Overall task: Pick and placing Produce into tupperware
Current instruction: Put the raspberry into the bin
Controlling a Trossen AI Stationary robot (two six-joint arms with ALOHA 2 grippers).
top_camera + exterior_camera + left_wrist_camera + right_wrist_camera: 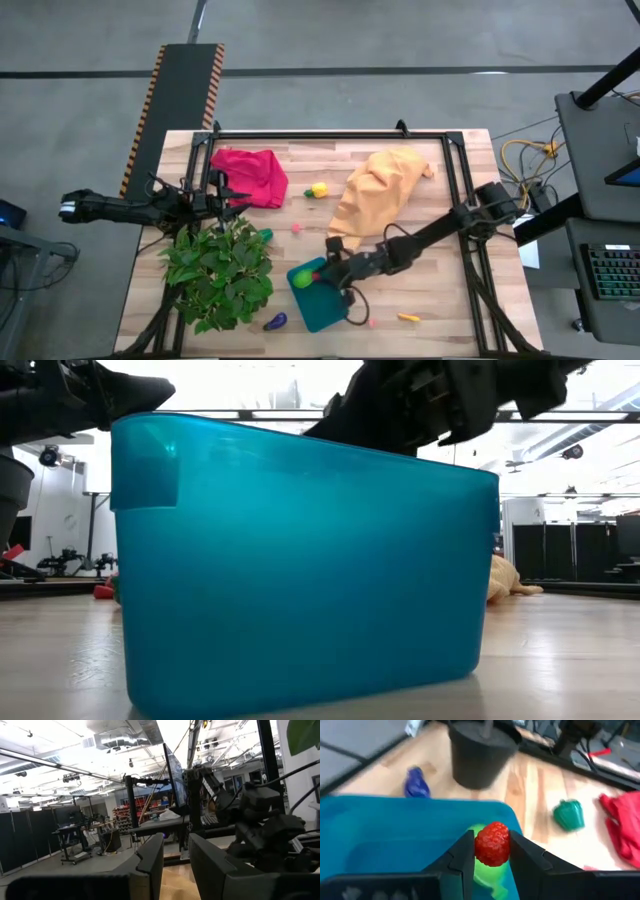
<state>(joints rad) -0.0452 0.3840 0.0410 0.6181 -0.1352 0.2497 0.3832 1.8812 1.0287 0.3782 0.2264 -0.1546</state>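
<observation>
The teal tupperware (pixel 324 306) stands on the table near its front edge and fills the low view (pixel 300 560). A green toy produce piece (pixel 481 871) lies inside it. My right gripper (pixel 492 842) hangs over the tupperware's far end (pixel 322 272), shut on a red toy berry (pixel 492 836). My left gripper (pixel 176 862) waits at the table's left edge (pixel 232 196), open, with nothing between its fingers. Loose on the table lie a purple eggplant (pixel 275 321), a green pepper (pixel 568 814), a yellow piece (pixel 318 189) and an orange piece (pixel 408 317). My right gripper pinches the red berry by its two opposite sides (pixel 479 848) between the two fingers. The fingers come from the table's right side, slanting downward. The berry is lifted clear, hanging above the green piece inside the tupperware.
A leafy plant (pixel 220 270) in a black pot (pixel 480 752) stands just left of the tupperware. A red cloth (pixel 250 175) lies at the far left and a yellow-orange cloth (pixel 380 195) at the far middle. Bare wood shows right of the tupperware.
</observation>
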